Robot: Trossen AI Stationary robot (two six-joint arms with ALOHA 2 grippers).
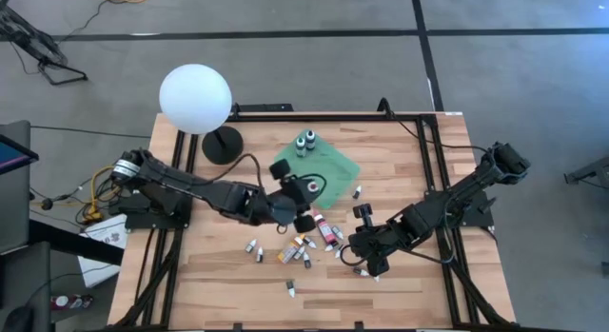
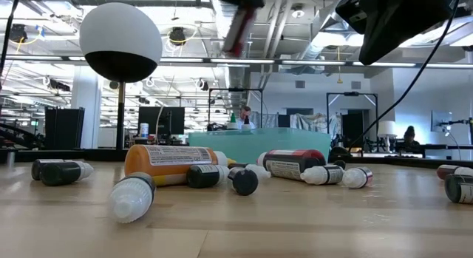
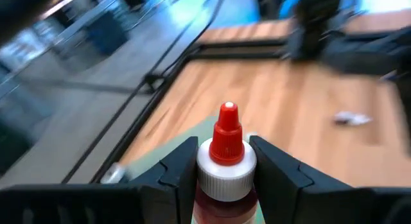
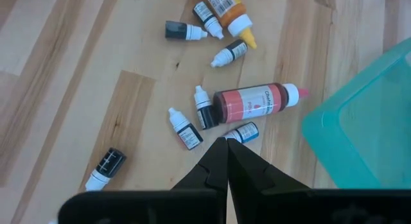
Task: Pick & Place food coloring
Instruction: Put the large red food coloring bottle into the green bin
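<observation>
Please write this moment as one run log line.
left gripper: holds red bottle, above tray | right gripper: shut, empty, over table

even, bright overhead light fills the high view, with soft short shadows under the globe lamp [image 1: 195,98] and both arms. ceiling fixtures glare in the low view, where the nearest bottle [image 2: 133,196] is soft. the left wrist view is smeared with motion blur except the red-tipped bottle [image 3: 226,147]. the right wrist view is sharp.
</observation>
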